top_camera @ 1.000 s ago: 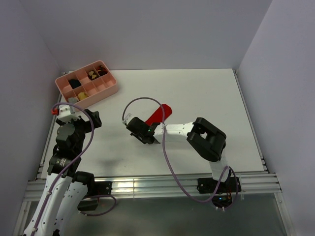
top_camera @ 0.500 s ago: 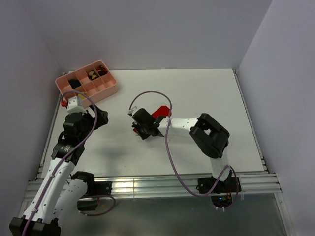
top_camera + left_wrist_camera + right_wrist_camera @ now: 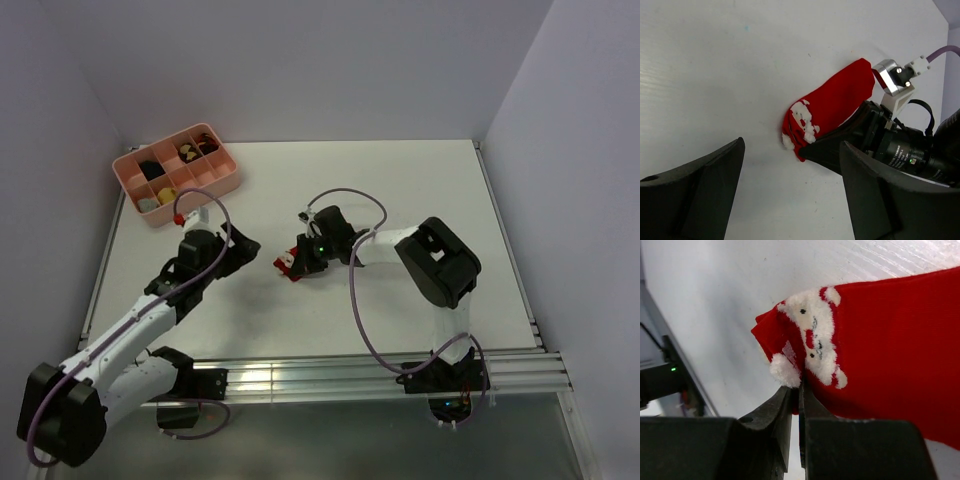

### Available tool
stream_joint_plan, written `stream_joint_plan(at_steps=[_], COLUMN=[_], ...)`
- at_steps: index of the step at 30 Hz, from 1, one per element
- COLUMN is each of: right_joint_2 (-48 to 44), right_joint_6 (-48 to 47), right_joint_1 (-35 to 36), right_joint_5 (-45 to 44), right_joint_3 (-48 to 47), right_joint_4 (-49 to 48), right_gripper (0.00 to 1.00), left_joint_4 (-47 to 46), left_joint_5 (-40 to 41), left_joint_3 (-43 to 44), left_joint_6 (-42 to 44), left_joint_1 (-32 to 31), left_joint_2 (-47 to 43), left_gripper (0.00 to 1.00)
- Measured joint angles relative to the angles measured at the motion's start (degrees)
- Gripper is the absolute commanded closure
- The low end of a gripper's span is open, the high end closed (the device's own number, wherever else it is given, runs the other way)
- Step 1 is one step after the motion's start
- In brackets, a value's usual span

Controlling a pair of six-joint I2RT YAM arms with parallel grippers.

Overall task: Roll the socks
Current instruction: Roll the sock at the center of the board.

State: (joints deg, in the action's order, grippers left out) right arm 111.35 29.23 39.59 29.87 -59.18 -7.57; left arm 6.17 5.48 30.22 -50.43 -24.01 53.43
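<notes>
1. The fingers [image 3: 771, 422] of our right gripper [image 3: 799, 390] are pressed together on the socks [image 3: 890, 350]. They pinch the fabric edge just under the white Santa face, right at their tips.
2. The fingers [image 3: 695, 195] of our left gripper [image 3: 790, 195] stand wide apart with nothing between them. The decorated end of the socks lies just ahead of their tips, not touching either one.
3. From the right fingers the socks run away as a flat red strip on the table [image 3: 715, 60]. Only the pinched end is lifted and bunched.
4. We judge the roll as barely begun. The end is gripped and perhaps turned over once, though we cannot tell for sure, and we see no wound bundle.
5. What is left, as we read it, is nearly everything. The held end must be turned over along the strip until the full length is wound, and the bundle then secured so it stays closed. The open left fingers look placed to help.
</notes>
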Motion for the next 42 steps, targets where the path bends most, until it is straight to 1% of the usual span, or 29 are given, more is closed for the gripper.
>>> stream_joint_plan(at_steps=[1,3,4,10,12,13,15,20,21,23,27,30,35,42], right_joint_2=[0.39,1.40,1.75,2.75,3.02,3.13,3.26,3.34,3.37,3.37,3.37,3.37,3.39,3.45], right_joint_6=[0.92,2.67,3.28,5.09,5.46,5.64,5.88,6.36,6.51,6.73,6.95,6.95,6.95,6.99], right_joint_1=[-0.55,-1.55,-1.92,-2.67,-2.75,-2.86,-2.91,-3.41,-3.54,-3.74,-3.96,-3.98,-3.98,-3.98], right_joint_5=[1.42,4.17,5.18,7.69,8.09,8.31,8.68,9.42,9.64,9.92,10.32,10.32,10.32,10.34], right_joint_3=[0.33,0.61,0.63,0.63,0.63,0.63,0.63,0.79,0.81,0.96,1.20,1.20,1.20,1.18], right_joint_4=[-0.98,-2.62,-3.13,-4.57,-4.92,-5.05,-5.27,-5.51,-5.53,-5.73,-5.84,-5.86,-5.88,-5.92], right_gripper=[1.00,1.00,1.00,1.00,1.00,1.00,1.00,1.00,1.00,1.00,1.00,1.00,1.00,1.00], left_joint_4=[-0.94,-3.10,-4.07,-8.92,-9.92,-10.01,-10.29,-10.56,-10.64,-10.54,-9.81,-9.86,-11.41,-13.20], left_joint_5=[0.35,0.85,1.11,1.92,1.99,1.99,1.99,2.62,3.23,4.22,6.47,6.58,5.70,4.02], left_joint_3=[0.00,0.02,0.02,0.02,0.15,0.35,0.74,1.05,1.05,1.05,1.03,1.05,1.20,2.71], left_joint_6=[-0.72,-2.84,-4.09,-10.47,-12.02,-12.55,-13.62,-15.02,-15.17,-15.41,-15.32,-15.17,-14.69,-13.60], left_joint_1=[-0.94,-2.54,-3.23,-5.42,-6.27,-6.67,-7.34,-8.35,-8.44,-8.44,-8.44,-8.44,-8.59,-9.86], left_joint_2=[1.51,4.87,6.86,16.02,19.10,20.44,22.69,24.52,24.52,24.46,24.15,25.07,30.05,32.17], left_gripper=[0.24,0.28,0.33,0.47,0.50,0.55,0.58,0.61,0.65,0.68,0.70,0.73,0.73,0.74])
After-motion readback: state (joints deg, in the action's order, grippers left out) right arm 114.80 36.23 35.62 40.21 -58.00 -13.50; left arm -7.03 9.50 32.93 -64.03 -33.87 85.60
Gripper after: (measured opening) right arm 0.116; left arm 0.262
